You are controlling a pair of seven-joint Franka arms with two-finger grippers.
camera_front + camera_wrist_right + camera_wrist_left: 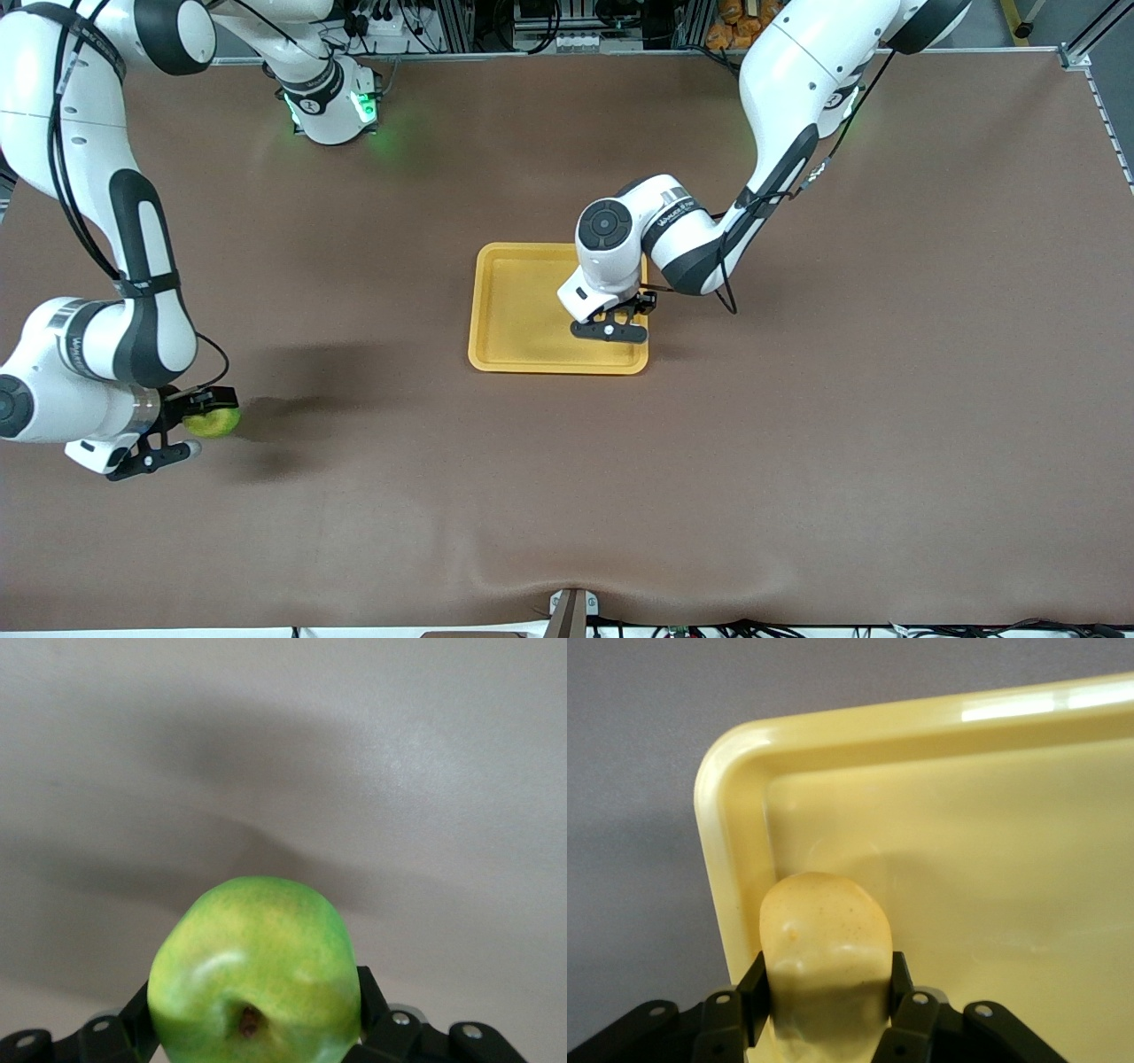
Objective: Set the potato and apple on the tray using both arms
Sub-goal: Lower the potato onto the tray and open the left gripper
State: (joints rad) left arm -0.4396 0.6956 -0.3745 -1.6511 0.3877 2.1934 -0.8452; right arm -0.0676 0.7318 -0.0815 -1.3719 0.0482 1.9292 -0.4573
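1. The potato [826,961] is a smooth, oblong, pale yellow lump with faint brown specks and a glossy patch. The left gripper [826,1010] has its jaws clamped on the potato's two sides, over the tray's corner that lies nearest the front camera at the left arm's end.
2. The tray [518,354] is shallow, rectangular yellow-orange plastic with rounded corners and a raised rim that catches bright glare. It lies near the middle of the counter [797,443].
3. In the front view the potato cannot be made out: the left arm's white wrist and black gripper cover it, and its colour is close to the tray's.
4. The apple [213,422] is round, waxy and yellow-green, with a dark stem dimple. The right gripper [190,425] has its jaws clamped on it, low over the counter at the right arm's end, well apart from the tray.
5. The counter is covered in a matte brown sheet that ripples at the edge nearest the front camera.
6. Both wrist views cut off the produce's lower parts and most of the black finger linkages.
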